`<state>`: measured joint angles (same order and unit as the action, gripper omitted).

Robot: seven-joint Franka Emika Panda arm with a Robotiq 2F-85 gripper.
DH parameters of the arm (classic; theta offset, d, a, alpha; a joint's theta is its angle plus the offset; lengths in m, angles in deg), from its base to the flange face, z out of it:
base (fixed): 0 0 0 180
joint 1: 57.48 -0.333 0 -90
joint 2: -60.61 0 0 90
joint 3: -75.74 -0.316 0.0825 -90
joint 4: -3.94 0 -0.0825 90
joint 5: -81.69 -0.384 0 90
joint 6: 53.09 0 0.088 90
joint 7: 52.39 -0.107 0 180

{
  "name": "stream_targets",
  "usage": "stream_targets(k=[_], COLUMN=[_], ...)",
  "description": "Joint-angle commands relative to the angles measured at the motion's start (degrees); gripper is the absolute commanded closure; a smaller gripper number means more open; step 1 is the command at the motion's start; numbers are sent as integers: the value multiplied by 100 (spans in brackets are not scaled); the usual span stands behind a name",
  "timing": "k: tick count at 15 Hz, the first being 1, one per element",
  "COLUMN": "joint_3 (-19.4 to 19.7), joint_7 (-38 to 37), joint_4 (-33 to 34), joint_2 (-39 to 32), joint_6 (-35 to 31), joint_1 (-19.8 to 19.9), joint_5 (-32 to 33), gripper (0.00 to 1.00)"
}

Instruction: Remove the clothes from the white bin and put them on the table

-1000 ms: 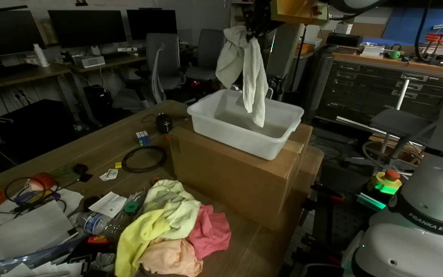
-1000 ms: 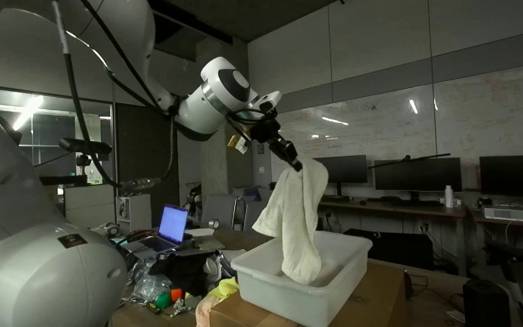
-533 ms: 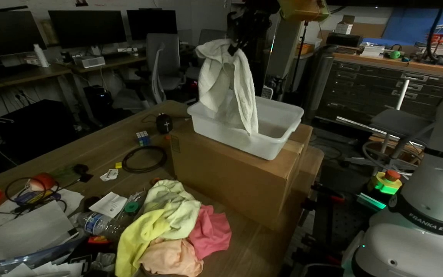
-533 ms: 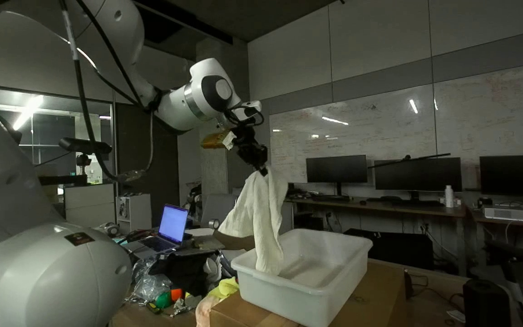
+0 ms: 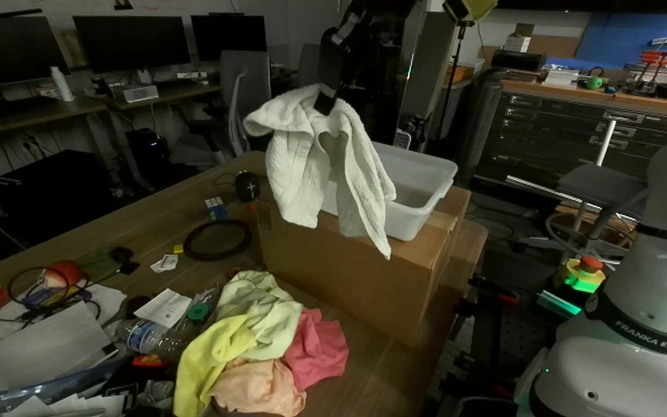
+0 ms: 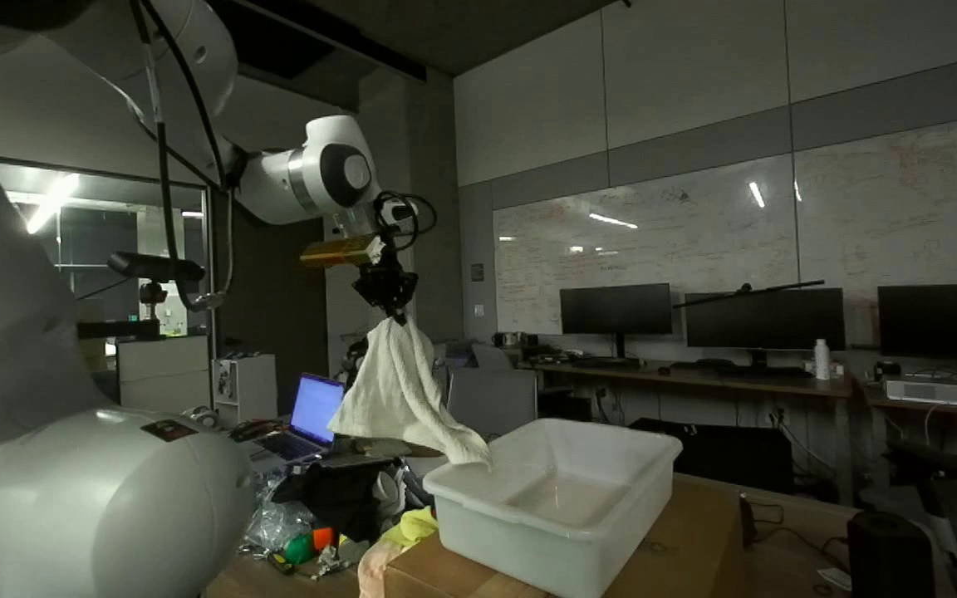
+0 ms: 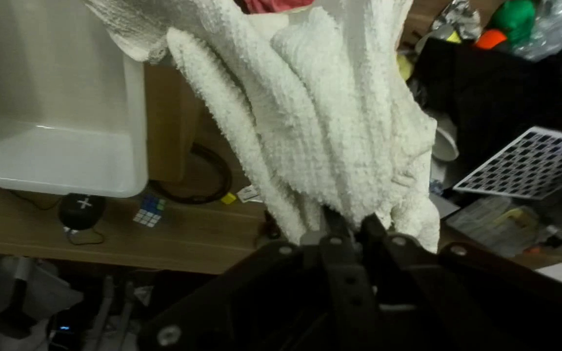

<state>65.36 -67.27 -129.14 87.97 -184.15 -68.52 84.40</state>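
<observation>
My gripper is shut on a white cloth, which hangs from its fingertips. The gripper shows in both exterior views (image 5: pixel 326 104) (image 6: pixel 398 317) and in the wrist view (image 7: pixel 354 225); so does the cloth (image 5: pixel 296 174) (image 6: pixel 395 386) (image 7: pixel 310 117). The cloth hangs beside and partly in front of the white bin (image 5: pixel 423 174), with one corner close to the bin's rim (image 6: pixel 528 515). The bin's bare floor shows in an exterior view. A pile of clothes (image 5: pixel 258 330), yellow, pale green, peach and pink, lies on the wooden table (image 5: pixel 368 388).
The bin stands on a cardboard box (image 5: pixel 345 284). A cable coil (image 5: pixel 217 255), a Rubik's cube (image 5: pixel 215 208) and a black speaker (image 5: pixel 247 186) lie farther along the table. Papers, a plastic bottle (image 5: pixel 148 337) and a laptop (image 6: pixel 312 407) are among the clutter.
My gripper has carried the white cloth out from over the bin, toward the side where the clothes pile lies. The cloth's lower end has swung out of the bin. The pile has not moved.
</observation>
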Motion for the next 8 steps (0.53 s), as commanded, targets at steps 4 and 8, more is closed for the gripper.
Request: stream_targets(k=[4,8], joint_3=[-155,-396], joint_7=[1409,649], joint_4=[1409,1993], joint_2=[-1218,-1893], joint_6=[1022,758], joint_1=[-393,-118], joint_5=[-411,246], gripper=[97,97])
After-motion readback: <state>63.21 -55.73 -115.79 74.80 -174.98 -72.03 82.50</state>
